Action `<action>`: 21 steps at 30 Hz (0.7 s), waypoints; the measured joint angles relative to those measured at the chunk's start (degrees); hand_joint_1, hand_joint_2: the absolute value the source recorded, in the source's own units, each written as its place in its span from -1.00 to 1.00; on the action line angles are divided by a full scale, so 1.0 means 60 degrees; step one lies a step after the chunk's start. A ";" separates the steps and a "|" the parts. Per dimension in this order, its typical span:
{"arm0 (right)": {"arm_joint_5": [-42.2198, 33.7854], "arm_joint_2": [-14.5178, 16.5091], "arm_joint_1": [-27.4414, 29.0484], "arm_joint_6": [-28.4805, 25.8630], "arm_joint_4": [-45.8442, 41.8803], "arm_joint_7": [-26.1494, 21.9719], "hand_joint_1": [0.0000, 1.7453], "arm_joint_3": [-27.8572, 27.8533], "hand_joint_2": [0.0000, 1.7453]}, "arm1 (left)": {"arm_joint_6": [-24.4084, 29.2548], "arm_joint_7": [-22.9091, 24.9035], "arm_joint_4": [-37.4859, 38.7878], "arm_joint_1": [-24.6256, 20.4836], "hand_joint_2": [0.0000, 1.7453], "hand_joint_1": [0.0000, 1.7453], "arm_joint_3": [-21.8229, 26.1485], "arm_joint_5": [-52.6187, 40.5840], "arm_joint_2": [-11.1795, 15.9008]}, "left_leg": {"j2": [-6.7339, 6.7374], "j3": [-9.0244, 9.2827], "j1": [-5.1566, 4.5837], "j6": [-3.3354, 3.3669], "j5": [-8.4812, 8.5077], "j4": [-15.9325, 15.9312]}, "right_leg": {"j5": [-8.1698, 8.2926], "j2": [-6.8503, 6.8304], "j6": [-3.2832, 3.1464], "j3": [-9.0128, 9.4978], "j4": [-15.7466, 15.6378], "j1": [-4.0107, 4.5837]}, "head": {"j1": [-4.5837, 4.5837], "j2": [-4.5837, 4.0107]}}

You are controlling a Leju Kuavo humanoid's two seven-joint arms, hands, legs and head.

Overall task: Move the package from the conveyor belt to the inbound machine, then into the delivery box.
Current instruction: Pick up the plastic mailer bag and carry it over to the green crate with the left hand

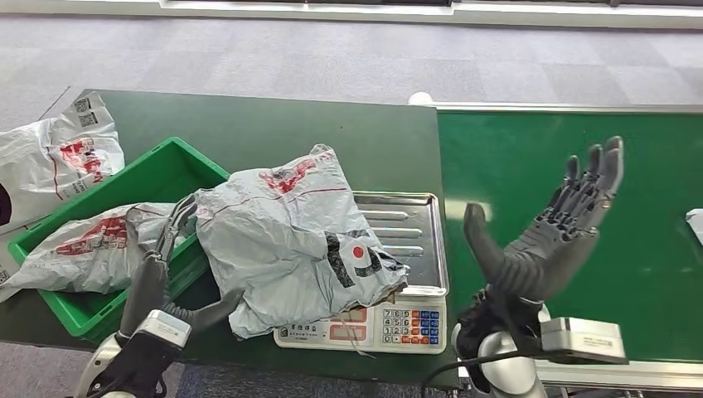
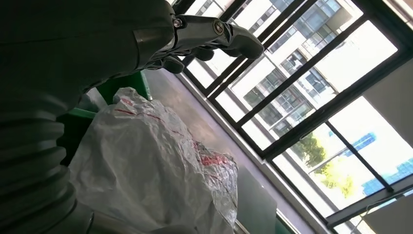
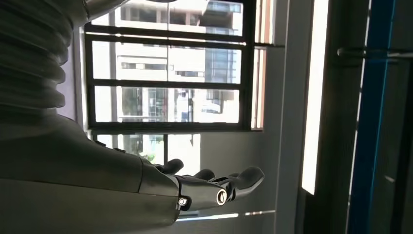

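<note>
The crumpled grey plastic mailer package with red and black print (image 1: 298, 236) lies across the steel weighing pan of the electronic scale (image 1: 412, 240), covering the pan's 9 o'clock half and spilling over toward the green plastic crate (image 1: 170, 170). The scale's keypad and red display face the robot at 6 o'clock. The scale stands on the dark green surface (image 1: 332, 133).

The left robot hand (image 1: 162, 278) reaches in from 7 o'clock. Its thumb lies over the package's edge near the lower corner and its dark fingers rise along the package's 9 o'clock edge, beside the crate rim. In the left wrist view, the package (image 2: 156, 170) sits close beneath the fingers (image 2: 229, 39), which are stretched out above it. Whether the hand actually grips the package cannot be told.

The right robot hand (image 1: 551, 228) is raised above the bright green conveyor belt (image 1: 655, 166) at 3 o'clock, palm turned toward the package, fingers spread and holding nothing. The right wrist view confirms this: the right robot hand (image 3: 214, 185) is extended with nothing in it.

A second grey mailer bag with red print (image 1: 87, 245) lies inside the crate. A third white-grey bag with barcode labels (image 1: 54, 157) rests on the surface at 10 o'clock. A small white item (image 1: 695, 225) lies on the belt at the far 3 o'clock edge.
</note>
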 joint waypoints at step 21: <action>-0.0136 0.0546 0.0123 -0.0201 -0.1715 -0.0054 -1.00 -0.0868 1.00 | -0.0906 0.2915 0.7462 -0.4695 1.00 1.00 -0.4135 -0.4701 -0.0908 | 0.0015 0.0008 -0.0027 0.0028 0.0021 0.0002 | 0.0039 0.0029 0.0040 0.0010 0.0003 -0.0037 | 0.0000 0.0000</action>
